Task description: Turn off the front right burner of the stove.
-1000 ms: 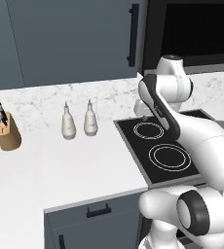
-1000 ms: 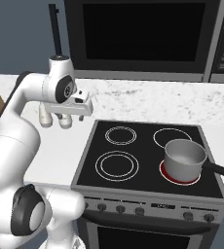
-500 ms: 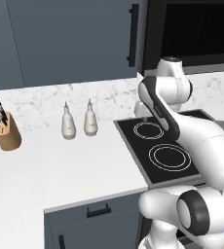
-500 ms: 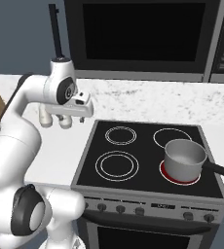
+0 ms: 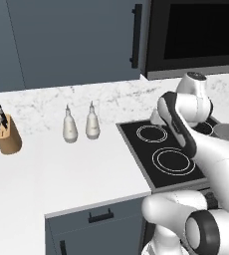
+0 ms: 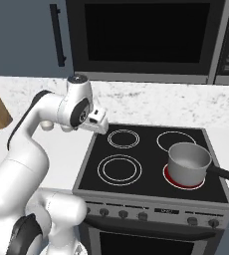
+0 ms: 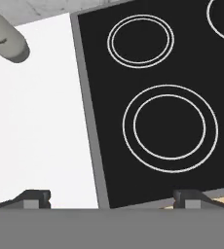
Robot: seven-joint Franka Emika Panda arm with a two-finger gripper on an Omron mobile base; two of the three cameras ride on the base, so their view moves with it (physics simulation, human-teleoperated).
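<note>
Above the stove's point(image 6: 151, 164) left edge, the gripper point(image 7: 111, 197) hovers further right than a second ago, jaws wide apart and empty. Front right burner point(image 6: 172, 178) glows red under a pot point(image 6: 188, 163); its knobs point(image 6: 143, 216) remain untouched.

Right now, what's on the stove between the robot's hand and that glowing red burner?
In the right base view, the two white-outlined left rings lie between the hand and the red burner, which carries a grey pot.
</note>
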